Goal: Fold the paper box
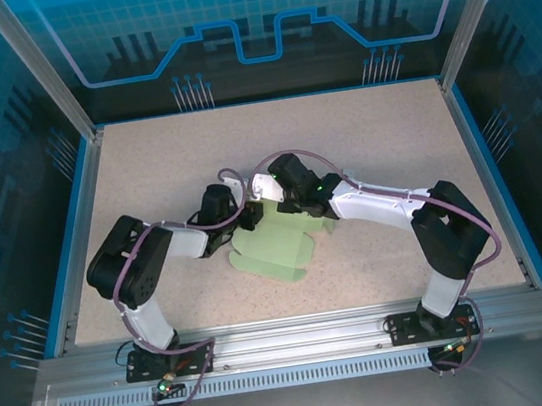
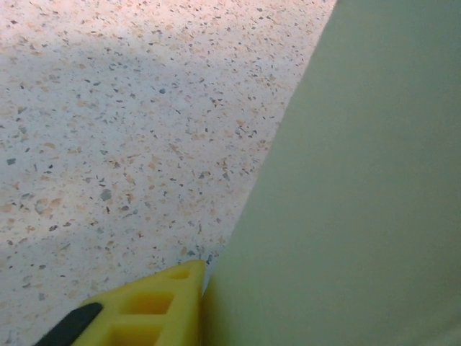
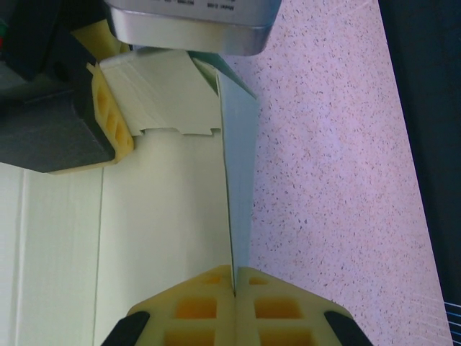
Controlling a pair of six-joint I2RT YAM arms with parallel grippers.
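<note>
While the paper box [image 1: 272, 248] lies mostly flat at the middle of the table [image 1: 372, 128], I rate the fold barely begun: right gripper [image 3: 234, 277] pinches one panel stood on edge, left gripper [image 1: 249, 213] touches a flap, also mid-table, can't tell its closure; other walls and tabs not yet done

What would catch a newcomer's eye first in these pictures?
The pale green paper box lies partly folded at the middle of the speckled table. In the right wrist view, the right arm's yellow fingers are shut on one upright panel of it.
</note>
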